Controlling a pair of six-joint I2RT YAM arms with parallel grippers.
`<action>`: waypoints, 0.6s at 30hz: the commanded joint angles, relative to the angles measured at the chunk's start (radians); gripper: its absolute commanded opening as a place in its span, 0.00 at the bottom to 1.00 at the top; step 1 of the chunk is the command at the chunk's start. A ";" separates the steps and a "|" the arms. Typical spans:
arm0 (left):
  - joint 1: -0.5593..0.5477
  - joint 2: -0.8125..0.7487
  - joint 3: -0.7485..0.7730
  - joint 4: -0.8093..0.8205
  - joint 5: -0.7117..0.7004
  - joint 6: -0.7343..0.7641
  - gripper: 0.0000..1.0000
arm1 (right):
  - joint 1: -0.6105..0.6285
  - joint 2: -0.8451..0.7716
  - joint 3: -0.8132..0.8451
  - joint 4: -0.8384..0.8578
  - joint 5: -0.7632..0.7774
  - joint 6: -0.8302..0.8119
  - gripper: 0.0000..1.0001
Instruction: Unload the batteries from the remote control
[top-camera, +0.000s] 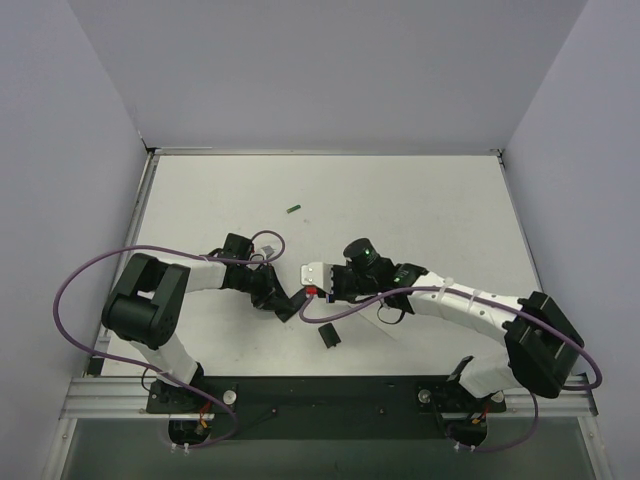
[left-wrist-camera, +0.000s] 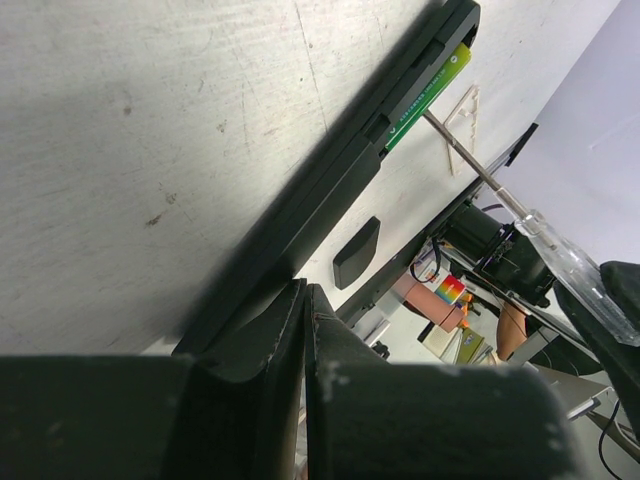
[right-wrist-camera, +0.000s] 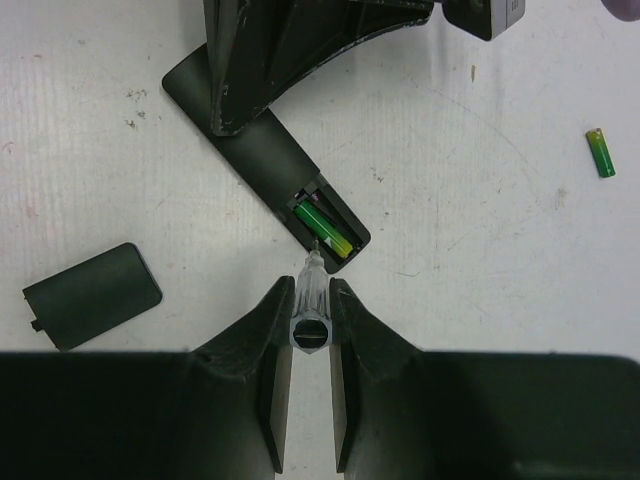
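The black remote control (right-wrist-camera: 262, 152) lies slantwise on the white table with its battery slot open. One green battery (right-wrist-camera: 325, 228) sits in that slot, also seen as a green strip (left-wrist-camera: 430, 90) in the left wrist view. A second battery (right-wrist-camera: 600, 152) lies loose on the table, far off (top-camera: 293, 209). My right gripper (right-wrist-camera: 310, 290) is shut on a clear-handled screwdriver (right-wrist-camera: 309, 305) whose tip is at the slot's long side. My left gripper (left-wrist-camera: 305, 295) is shut with nothing between its fingers, which bear down on the remote's other end (right-wrist-camera: 235, 110).
The black battery cover (right-wrist-camera: 92, 295) (top-camera: 328, 337) lies flat on the table near the remote, in front of both grippers. The screwdriver's metal shaft (left-wrist-camera: 465, 155) runs toward the slot. Grey walls close the table on three sides.
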 joint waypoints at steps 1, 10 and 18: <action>0.001 0.037 0.004 -0.016 -0.127 0.034 0.13 | 0.036 -0.011 -0.085 -0.063 0.058 0.038 0.00; 0.001 0.045 0.006 -0.010 -0.131 0.031 0.13 | 0.084 -0.057 -0.157 -0.002 0.112 0.060 0.00; 0.001 0.047 0.006 -0.011 -0.135 0.030 0.13 | 0.122 -0.060 -0.181 0.029 0.124 0.078 0.00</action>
